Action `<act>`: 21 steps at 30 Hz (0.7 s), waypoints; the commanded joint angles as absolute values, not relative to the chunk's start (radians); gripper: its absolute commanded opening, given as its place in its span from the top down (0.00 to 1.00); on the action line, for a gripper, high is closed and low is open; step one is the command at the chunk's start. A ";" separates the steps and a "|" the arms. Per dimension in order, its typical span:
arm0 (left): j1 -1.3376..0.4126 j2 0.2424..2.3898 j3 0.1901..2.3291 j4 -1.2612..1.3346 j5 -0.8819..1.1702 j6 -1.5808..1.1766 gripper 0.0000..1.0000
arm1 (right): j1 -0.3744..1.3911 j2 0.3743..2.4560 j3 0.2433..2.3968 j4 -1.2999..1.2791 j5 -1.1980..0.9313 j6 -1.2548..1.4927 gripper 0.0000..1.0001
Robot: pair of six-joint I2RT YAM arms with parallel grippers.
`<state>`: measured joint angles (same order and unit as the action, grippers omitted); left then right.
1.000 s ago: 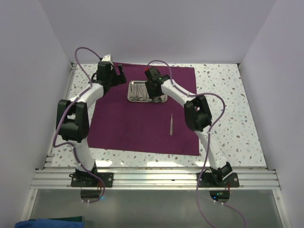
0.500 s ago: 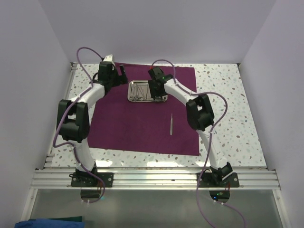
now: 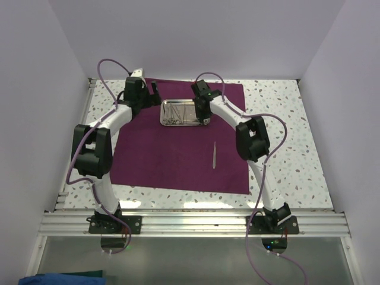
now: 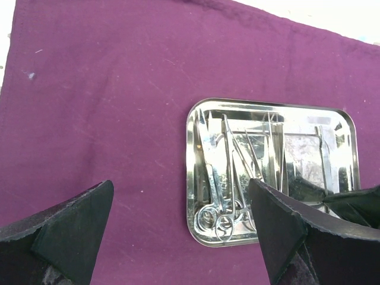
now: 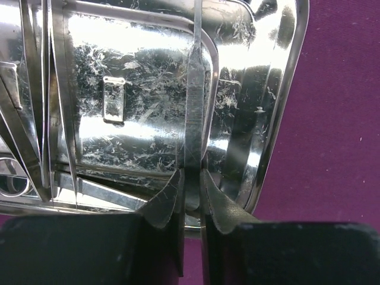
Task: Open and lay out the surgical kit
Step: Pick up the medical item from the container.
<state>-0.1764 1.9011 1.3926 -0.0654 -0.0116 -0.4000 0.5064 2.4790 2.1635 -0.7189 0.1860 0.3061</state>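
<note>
The maroon cloth (image 3: 166,155) of the surgical kit lies spread flat on the table. The steel tray (image 3: 167,120) stands on its far part and holds several silver instruments (image 4: 224,178), among them ring-handled scissors. One pair of tweezers (image 3: 214,155) lies alone on the cloth, right of centre. My right gripper (image 3: 204,116) is down at the tray's right end. In the right wrist view my right gripper (image 5: 191,179) is shut on a flat silver instrument (image 5: 195,113) that lies inside the tray (image 5: 286,107). My left gripper (image 4: 180,191) hovers wide open left of the tray, holding nothing.
Speckled white tabletop (image 3: 285,136) surrounds the cloth, widest on the right. White walls close in the back and both sides. An aluminium rail (image 3: 190,224) with the arm bases runs along the near edge. Purple cables loop over both arms.
My right gripper has shifted right to the tray's right end and closed on the instrument there. The left gripper has crept slightly to the right, still open.
</note>
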 commanded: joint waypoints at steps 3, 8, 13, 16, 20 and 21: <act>-0.187 1.905 1.422 -0.017 -0.005 -0.390 0.00 | 0.486 2.631 2.158 -0.851 0.209 0.284 0.98; -0.190 1.907 1.424 -0.017 -0.005 -0.388 0.00 | 0.485 2.609 2.204 -0.848 0.248 0.282 1.00; -0.190 1.905 1.425 -0.020 -0.005 -0.387 0.00 | 0.486 2.537 2.247 -0.822 0.290 0.278 1.00; -0.190 1.907 1.424 -0.021 -0.006 -0.387 0.00 | 0.485 2.505 2.270 -0.808 0.314 0.273 1.00; -0.190 1.905 1.425 -0.025 -0.011 -0.385 0.00 | 0.485 2.485 2.312 -0.807 0.330 0.262 1.00; -0.190 1.905 1.425 -0.025 -0.011 -0.385 0.00 | 0.485 2.480 2.316 -0.807 0.337 0.261 1.00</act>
